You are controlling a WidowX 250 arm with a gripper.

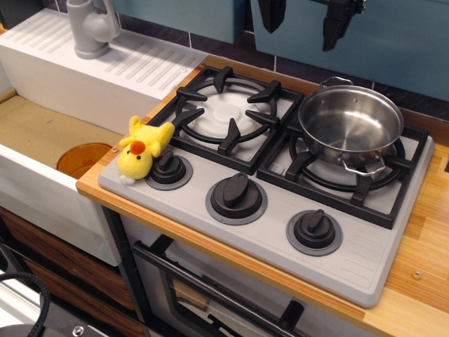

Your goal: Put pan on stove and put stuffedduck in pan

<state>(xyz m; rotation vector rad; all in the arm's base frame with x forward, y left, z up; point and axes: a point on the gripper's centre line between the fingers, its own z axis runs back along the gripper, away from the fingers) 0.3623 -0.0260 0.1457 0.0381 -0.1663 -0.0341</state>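
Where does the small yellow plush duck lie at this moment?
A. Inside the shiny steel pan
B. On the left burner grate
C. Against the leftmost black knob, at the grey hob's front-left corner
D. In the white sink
C: the small yellow plush duck leans against the leftmost black knob; the shiny round steel pan is empty.

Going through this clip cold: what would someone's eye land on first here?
Probably the stuffedduck, bright yellow against the grey stove, lying at its front left corner against the leftmost knob. Next, the shiny pan, empty, sitting on the right burner grate. The gripper hangs dark at the top edge, well above both.
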